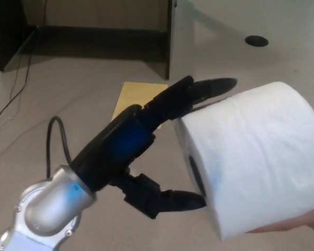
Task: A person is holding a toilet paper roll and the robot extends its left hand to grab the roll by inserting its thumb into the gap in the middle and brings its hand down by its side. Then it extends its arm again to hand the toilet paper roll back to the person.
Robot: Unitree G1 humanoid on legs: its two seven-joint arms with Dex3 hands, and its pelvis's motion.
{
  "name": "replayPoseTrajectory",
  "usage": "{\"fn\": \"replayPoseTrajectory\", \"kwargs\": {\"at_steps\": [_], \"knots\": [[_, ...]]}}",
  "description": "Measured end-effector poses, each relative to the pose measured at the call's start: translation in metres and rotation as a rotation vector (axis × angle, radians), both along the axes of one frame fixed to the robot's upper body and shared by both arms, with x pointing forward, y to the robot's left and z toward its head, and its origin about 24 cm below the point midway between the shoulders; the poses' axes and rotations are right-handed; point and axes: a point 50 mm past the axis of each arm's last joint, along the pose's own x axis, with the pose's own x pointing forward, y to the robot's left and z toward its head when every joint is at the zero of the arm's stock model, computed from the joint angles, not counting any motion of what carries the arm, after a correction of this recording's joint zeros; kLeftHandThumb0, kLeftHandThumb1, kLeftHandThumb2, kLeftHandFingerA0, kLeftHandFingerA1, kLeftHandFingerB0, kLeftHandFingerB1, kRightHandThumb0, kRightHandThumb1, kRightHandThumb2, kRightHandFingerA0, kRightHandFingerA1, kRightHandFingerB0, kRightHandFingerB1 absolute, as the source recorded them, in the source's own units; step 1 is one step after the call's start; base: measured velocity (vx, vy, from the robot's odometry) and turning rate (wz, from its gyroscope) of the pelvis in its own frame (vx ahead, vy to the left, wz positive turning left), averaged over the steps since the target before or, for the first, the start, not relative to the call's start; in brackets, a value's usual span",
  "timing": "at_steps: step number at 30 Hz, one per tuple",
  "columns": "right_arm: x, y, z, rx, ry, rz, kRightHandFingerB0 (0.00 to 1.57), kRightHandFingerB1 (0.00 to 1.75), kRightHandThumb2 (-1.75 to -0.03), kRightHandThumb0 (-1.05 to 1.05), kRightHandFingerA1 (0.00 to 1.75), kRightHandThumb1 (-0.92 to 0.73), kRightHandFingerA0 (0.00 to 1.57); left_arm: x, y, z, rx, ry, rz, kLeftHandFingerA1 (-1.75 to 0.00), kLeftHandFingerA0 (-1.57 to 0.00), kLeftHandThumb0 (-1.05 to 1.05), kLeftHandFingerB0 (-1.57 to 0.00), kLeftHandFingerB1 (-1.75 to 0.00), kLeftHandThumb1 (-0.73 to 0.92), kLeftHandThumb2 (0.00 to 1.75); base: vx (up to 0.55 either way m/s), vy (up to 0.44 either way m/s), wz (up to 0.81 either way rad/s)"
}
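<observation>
Head view shows the robot's left hand (pixel 146 151) reaching in from the lower left toward a white toilet paper roll (pixel 254 157) that fills the right half of the picture. The roll lies on its side in the air, its flat end and dark centre hole turned toward the hand, and a person's hand (pixel 298 224) supports it from beneath at the lower right edge. The left hand is spread wide and has hold of nothing: its fingers (pixel 199 91) stretch over the upper left rim of the roll, touching or just above the paper, while the thumb (pixel 183 200) points at the roll's flat end, its tip just below the centre hole and right at the paper; whether it touches cannot be told. A silver wrist joint (pixel 49 206) with a black cable sits at the lower left. Below on the floor (pixel 73 99) lies a yellow envelope (pixel 126 99), partly hidden by the hand, and a pale surface (pixel 282 21) with a round dark grommet (pixel 257 40) stands at the upper right. The right hand does not show.
</observation>
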Motion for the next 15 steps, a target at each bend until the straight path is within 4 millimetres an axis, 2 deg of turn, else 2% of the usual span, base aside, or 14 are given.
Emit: {"fn": "replayPoseTrajectory", "kwargs": {"at_steps": [1, 2, 8, 13, 14, 15], "knots": [[0.0000, 0.0000, 0.0000, 0.000, 0.000, 0.000, 0.49, 0.40, -0.60, -0.39, 0.45, -0.71, 0.51, 0.0003, -0.0013, 0.0004, -0.007, 0.000, -0.002, -0.37, -0.19, -0.43, -0.14, -0.32, 0.36, 0.58, 0.00, 0.000, 0.00], [0.0001, 0.0001, 0.0001, 0.000, 0.000, 0.000, 0.48, 0.40, -0.60, -0.39, 0.46, -0.70, 0.51, 0.0007, -0.0022, 0.0009, -0.012, -0.002, -0.002, -0.50, -0.07, -0.21, -0.06, -0.49, 0.22, 0.80, 0.00, 0.000, 0.00], [0.0003, 0.0004, 0.0002, 0.001, -0.002, 0.001, 0.50, 0.41, -0.61, -0.38, 0.49, -0.70, 0.54, 0.0013, -0.0052, 0.0014, -0.031, -0.010, 0.007, -0.52, -0.11, -0.21, -0.10, -0.51, 0.25, 0.82, 0.00, 0.000, 0.00], [0.0030, 0.0011, 0.0018, 0.002, -0.009, 0.003, 0.49, 0.40, -0.60, -0.38, 0.45, -0.70, 0.53, -0.0005, -0.0024, 0.0032, -0.025, -0.028, 0.025, -0.53, -0.13, -0.21, -0.13, -0.51, 0.26, 0.84, 0.00, 0.000, 0.00], [0.0030, 0.0011, 0.0018, 0.002, -0.010, 0.004, 0.50, 0.42, -0.60, -0.37, 0.49, -0.69, 0.55, -0.0013, -0.0016, 0.0036, -0.024, -0.032, 0.028, -0.35, -0.30, -0.38, -0.30, -0.31, 0.42, 0.53, 0.00, 0.000, 0.00], [0.0036, 0.0012, 0.0022, 0.003, -0.012, 0.004, 0.49, 0.42, -0.60, -0.38, 0.49, -0.69, 0.54, -0.0010, -0.0007, 0.0041, -0.023, -0.036, 0.033, -0.34, -0.30, -0.39, -0.31, -0.31, 0.43, 0.53, 0.00, 0.000, 0.00]]}}
